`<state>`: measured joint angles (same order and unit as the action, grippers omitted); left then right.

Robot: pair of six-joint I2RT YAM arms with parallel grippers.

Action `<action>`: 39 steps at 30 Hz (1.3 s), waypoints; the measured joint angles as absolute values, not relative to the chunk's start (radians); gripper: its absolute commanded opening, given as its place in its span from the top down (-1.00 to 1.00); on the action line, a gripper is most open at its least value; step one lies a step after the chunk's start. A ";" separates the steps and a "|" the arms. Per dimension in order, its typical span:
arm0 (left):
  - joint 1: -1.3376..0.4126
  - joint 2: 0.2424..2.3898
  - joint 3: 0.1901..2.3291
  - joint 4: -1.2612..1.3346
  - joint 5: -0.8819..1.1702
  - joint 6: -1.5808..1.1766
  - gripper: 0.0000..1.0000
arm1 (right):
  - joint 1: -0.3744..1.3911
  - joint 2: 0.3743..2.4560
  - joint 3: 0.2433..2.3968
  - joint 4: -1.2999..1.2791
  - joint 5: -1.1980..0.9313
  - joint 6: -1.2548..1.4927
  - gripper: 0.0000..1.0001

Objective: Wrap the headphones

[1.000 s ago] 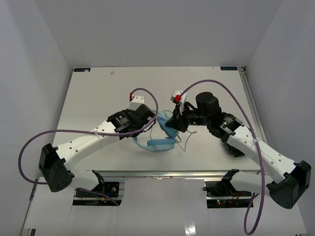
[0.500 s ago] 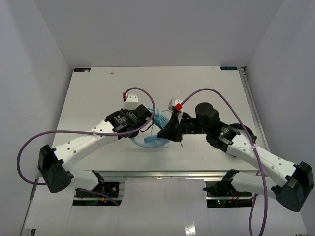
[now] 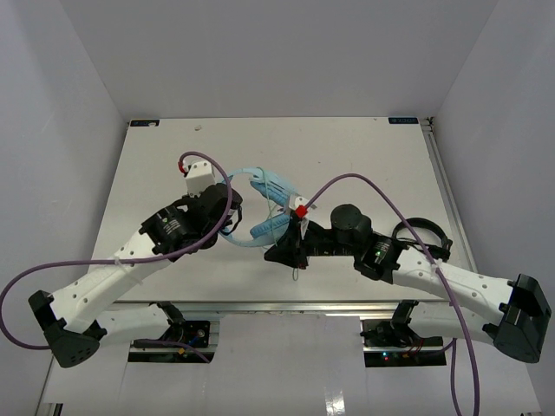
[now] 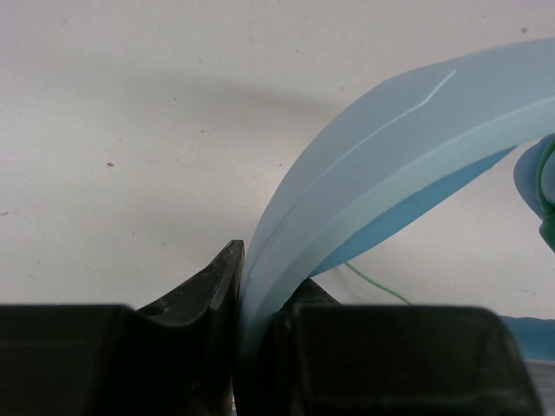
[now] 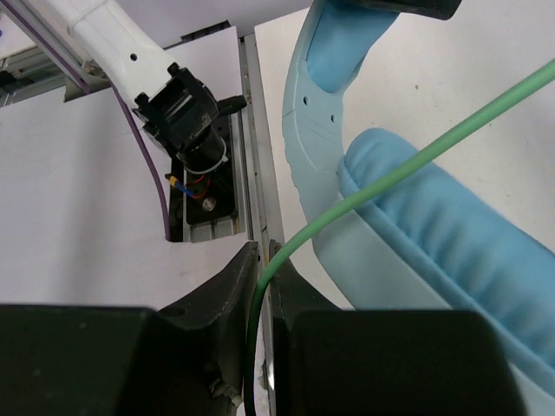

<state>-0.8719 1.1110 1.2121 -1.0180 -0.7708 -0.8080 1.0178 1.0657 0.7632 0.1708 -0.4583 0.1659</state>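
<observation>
The light blue headphones (image 3: 264, 195) are held above the table's middle between both arms. My left gripper (image 3: 227, 232) is shut on the wide headband (image 4: 364, 182), which rises from between its black fingers (image 4: 212, 282). My right gripper (image 3: 279, 251) is shut on the thin pale green cable (image 5: 381, 186), which runs from between its fingers (image 5: 232, 290) up past a padded earcup (image 5: 434, 234). The headband end with its blue inner pad (image 5: 334, 56) shows at the top of the right wrist view. More green cable (image 4: 377, 284) hangs in the air behind the headband.
A black pair of headphones (image 3: 422, 238) lies on the white table (image 3: 364, 156) at the right, behind my right arm. Purple arm cables (image 3: 364, 182) loop over both arms. The table's near edge and rail with the arm bases (image 5: 204, 186) show below.
Both arms have swung left, the right one also toward the near edge. The headphones have been lifted higher and turned, the headband now arching up to the far side. Both grips hold.
</observation>
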 measured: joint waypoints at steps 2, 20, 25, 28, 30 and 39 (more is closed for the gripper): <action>-0.872 1.084 1.211 -1.007 -0.767 -0.820 1.00 | 1.049 1.066 0.754 0.204 -0.419 0.169 0.69; -0.864 0.968 1.184 -0.934 -0.743 -0.899 1.00 | 1.238 1.188 0.724 0.325 -0.161 0.150 0.64; -0.860 0.925 1.170 -0.934 -0.740 -0.907 1.00 | 1.246 1.188 0.676 0.375 -0.126 0.133 0.60; -0.856 0.900 1.163 -0.920 -0.723 -0.917 1.00 | 1.246 1.189 0.636 0.428 -0.115 0.123 0.59; -0.857 0.879 1.158 -0.906 -0.709 -0.922 1.00 | 1.246 1.194 0.612 0.445 -0.111 0.119 0.59; -0.857 0.808 1.158 -0.872 -0.636 -0.930 1.00 | 1.248 1.237 0.535 0.542 -0.101 0.119 0.60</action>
<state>-0.8566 0.8083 1.1580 -0.8718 -0.6362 -0.9298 1.2476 1.2374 0.5347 0.5423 -0.1013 0.1192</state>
